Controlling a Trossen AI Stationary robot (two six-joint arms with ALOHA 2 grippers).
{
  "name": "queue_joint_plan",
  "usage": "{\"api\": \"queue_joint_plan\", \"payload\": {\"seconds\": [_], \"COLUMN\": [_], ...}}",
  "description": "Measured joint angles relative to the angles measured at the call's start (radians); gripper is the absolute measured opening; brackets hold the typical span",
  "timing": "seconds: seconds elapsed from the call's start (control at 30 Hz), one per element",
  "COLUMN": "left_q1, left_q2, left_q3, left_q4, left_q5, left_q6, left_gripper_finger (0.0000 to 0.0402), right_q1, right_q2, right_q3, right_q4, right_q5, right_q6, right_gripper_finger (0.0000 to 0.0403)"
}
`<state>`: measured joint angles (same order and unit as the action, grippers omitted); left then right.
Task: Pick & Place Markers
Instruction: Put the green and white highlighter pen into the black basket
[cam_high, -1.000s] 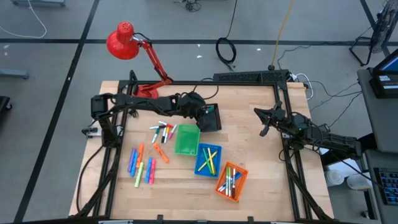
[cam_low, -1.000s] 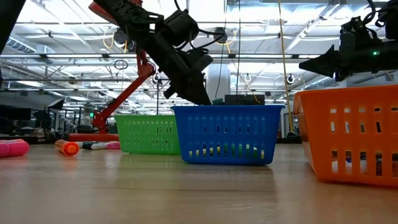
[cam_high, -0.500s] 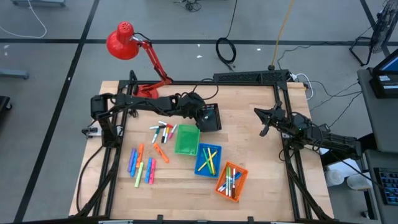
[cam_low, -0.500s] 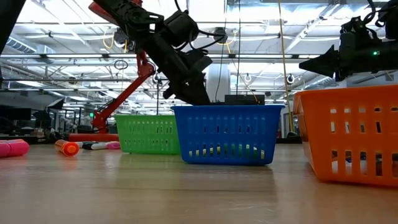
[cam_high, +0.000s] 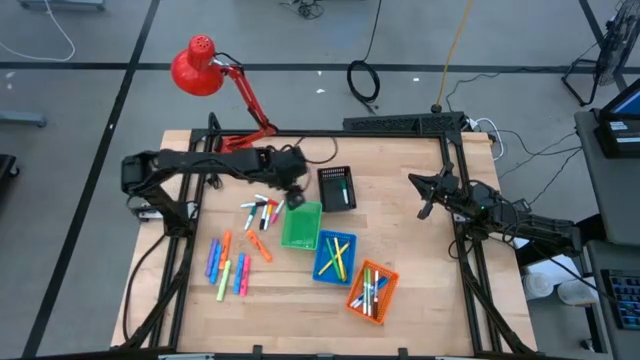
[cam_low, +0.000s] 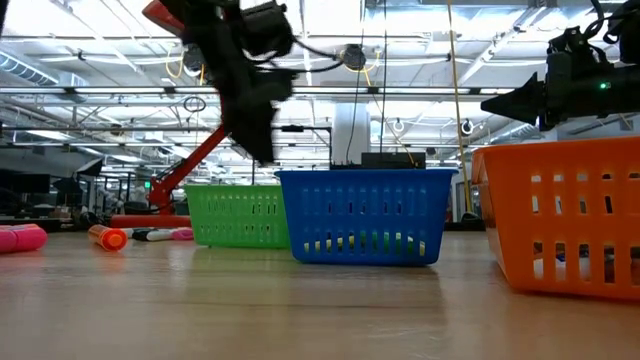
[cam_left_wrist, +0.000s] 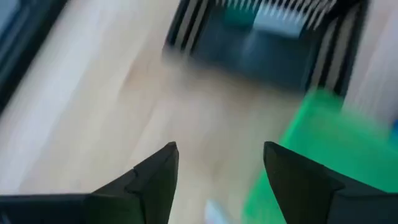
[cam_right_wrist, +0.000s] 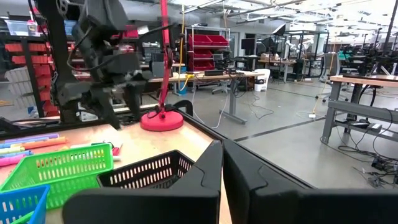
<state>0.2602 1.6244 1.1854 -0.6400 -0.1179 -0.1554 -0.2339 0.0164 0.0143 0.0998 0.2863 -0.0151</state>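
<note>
Loose markers (cam_high: 260, 213) lie on the wooden table left of the green basket (cam_high: 300, 226), with another group (cam_high: 228, 268) nearer the front edge. More markers lie in the blue basket (cam_high: 334, 256), the orange basket (cam_high: 372, 291) and the black basket (cam_high: 337, 187). My left gripper (cam_high: 291, 196) hangs open above the table at the green basket's far left corner; in its wrist view nothing lies between its fingers (cam_left_wrist: 217, 149). My right gripper (cam_high: 425, 201) waits shut in the air near the table's right side, with nothing in it (cam_right_wrist: 221, 163).
A red desk lamp (cam_high: 200, 68) stands at the table's far left corner on its base (cam_high: 235, 143). The baskets run in a slanting row from the middle toward the front right. Bare wood lies between the black basket and my right arm.
My left gripper has drawn back from over the black basket toward the table's left, and now hangs by the green basket's far left corner. The move is quick and blurs the low and wrist views. My right arm has kept still.
</note>
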Motion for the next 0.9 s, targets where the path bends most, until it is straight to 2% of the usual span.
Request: {"api": "queue_joint_plan", "payload": {"seconds": [0.1, 0.2, 0.33, 0.5, 0.63, 0.9], "left_q1": [-0.017, -0.047, -0.065, -0.067, -0.088, -0.138], "left_q2": [-0.061, -0.123, -0.224, -0.309, -0.318, -0.312], "left_q3": [-0.028, -0.112, -0.276, -0.441, -0.515, -0.596], "left_q4": [-0.196, -0.289, -0.215, -0.123, -0.118, 0.007], "left_q5": [-0.039, -0.113, -0.13, -0.017, 0.045, 0.058], "left_q6": [-0.083, -0.177, -0.269, -0.373, -0.475, -0.568], "left_gripper_finger": [0.0235, 0.0228, 0.0219, 0.0214, 0.0214, 0.0214], "right_q1": [0.0, 0.0, 0.0, 0.0, 0.0, 0.0], "right_q2": [0.0, 0.0, 0.0, 0.0, 0.0, 0.0], "right_q3": [0.0, 0.0, 0.0, 0.0, 0.0, 0.0], "right_q4": [0.0, 0.0, 0.0, 0.0, 0.0, 0.0], "right_q5": [0.0, 0.0, 0.0, 0.0, 0.0, 0.0], "right_q6": [0.0, 0.0, 0.0, 0.0, 0.0, 0.0], "right_gripper_finger": [0.0, 0.0, 0.0, 0.0, 0.0, 0.0]}}
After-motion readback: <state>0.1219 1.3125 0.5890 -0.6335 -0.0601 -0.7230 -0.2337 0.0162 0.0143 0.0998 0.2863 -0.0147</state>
